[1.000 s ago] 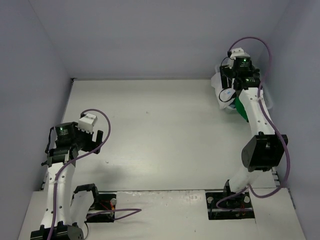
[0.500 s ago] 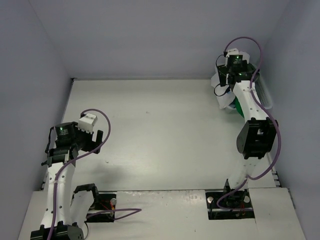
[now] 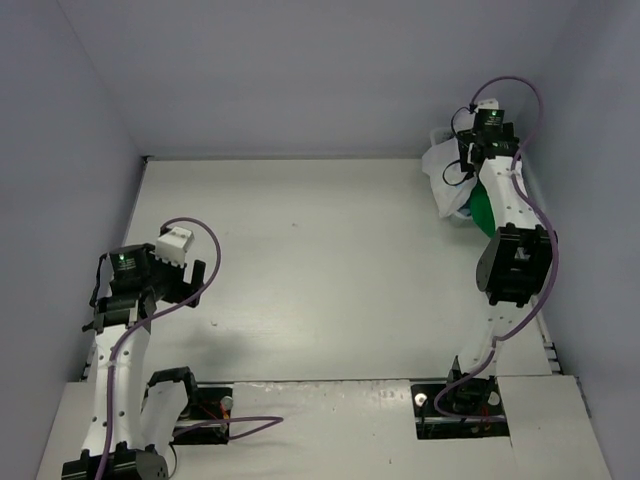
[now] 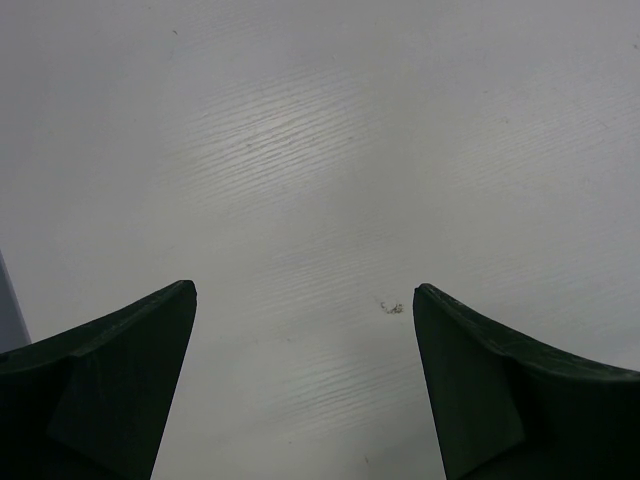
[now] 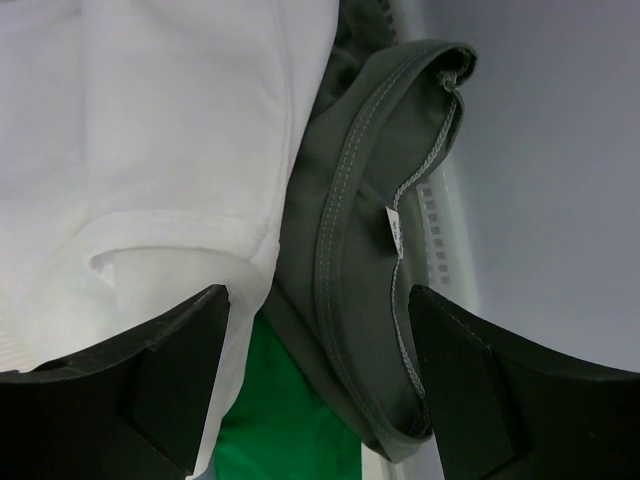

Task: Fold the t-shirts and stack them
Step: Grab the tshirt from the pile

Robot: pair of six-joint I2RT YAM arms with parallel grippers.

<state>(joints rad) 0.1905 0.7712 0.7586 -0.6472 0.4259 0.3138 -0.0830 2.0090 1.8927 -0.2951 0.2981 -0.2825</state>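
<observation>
Hovering wide open, the right end effector (image 5: pixel 320 298) faces the limp grey-green t-shirt (image 5: pixel 385 120); its stitched collar (image 5: pixel 335 215) seems the surest pinch.

The left arm (image 3: pixel 100 400) and right arm (image 3: pixel 505 195) are white with black joints, each trailing a purple cable (image 3: pixel 190 220) and showing a green light (image 3: pixel 122 261). The left gripper (image 4: pixel 304 295) has dark green wedge-shaped fingers (image 4: pixel 110 380).

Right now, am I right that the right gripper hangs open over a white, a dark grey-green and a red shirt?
Almost: no shirt is red. The right wrist view shows the right gripper open over the white shirt, the dark grey-green shirt and a bright green shirt showing between them.
</observation>
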